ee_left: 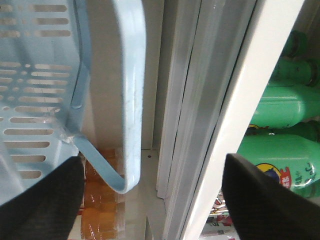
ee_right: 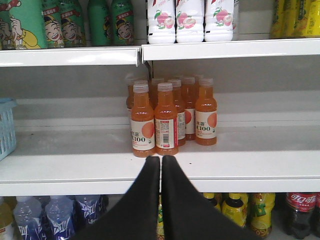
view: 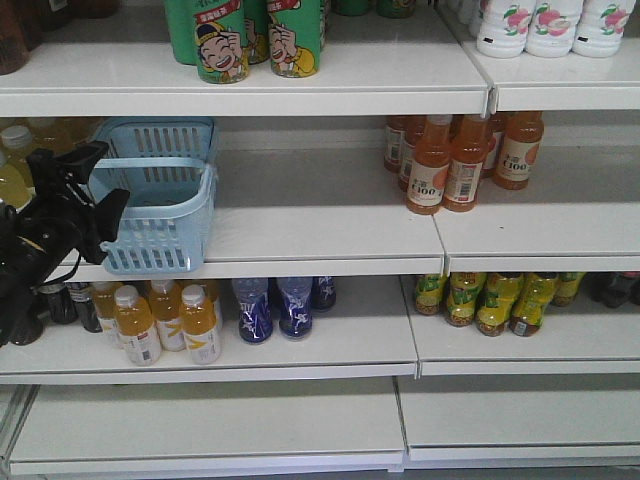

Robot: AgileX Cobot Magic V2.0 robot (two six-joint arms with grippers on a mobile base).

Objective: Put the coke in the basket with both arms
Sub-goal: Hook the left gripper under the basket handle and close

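Early step, I reckon: left pincer (ee_left: 152, 165) spread wide, the basket (ee_left: 35, 100) handle between its fingers, though I can't tell if they touch; right pincer (ee_right: 161, 160) clenched on nothing, orange bottles (ee_right: 166, 120) straight ahead of it; a coke in sight on the shelf below; next job is reaching it.

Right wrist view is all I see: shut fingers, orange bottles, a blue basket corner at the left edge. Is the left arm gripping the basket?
Observer: Seemingly not. In the left wrist view the left gripper is open: its fingers stand wide apart, with the hoop handle of the basket between them.
Operator: And where is that arm?
Observer: In the front view the left arm is at the basket's left side, at the left end of the middle shelf.
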